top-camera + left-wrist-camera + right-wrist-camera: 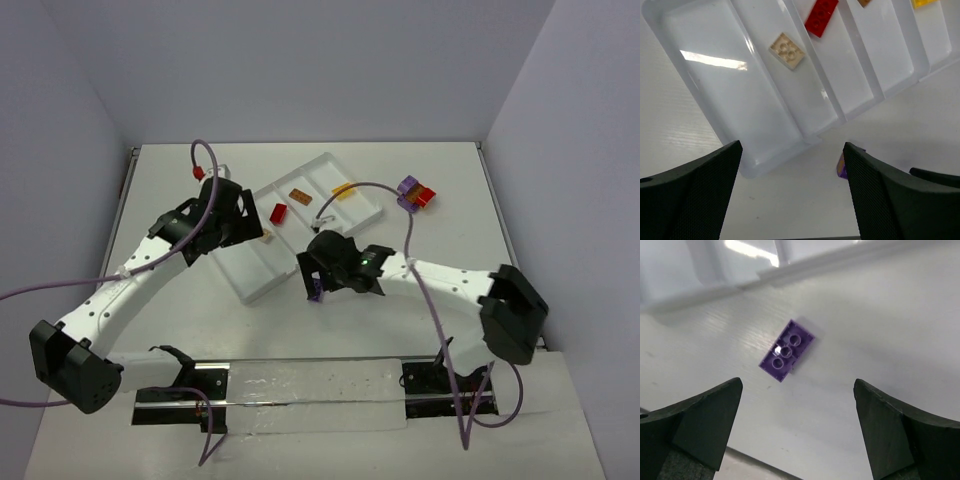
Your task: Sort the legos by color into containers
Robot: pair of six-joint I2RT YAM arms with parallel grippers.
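Right wrist: right end effector [797, 385] is hanging released over a purple lego [787, 350]; left end effector [792, 146] is hanging released over the tray [765, 125].

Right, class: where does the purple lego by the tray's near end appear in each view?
Top external: purple lego at centre, just beside the tray's near corner.
Left wrist: lower right, partly behind a finger.
Right wrist: centre of frame.
Shared landmark: the tray's near rim.

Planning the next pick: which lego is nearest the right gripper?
The lone purple lego beside the tray, directly below the right gripper; the others lie farther off.
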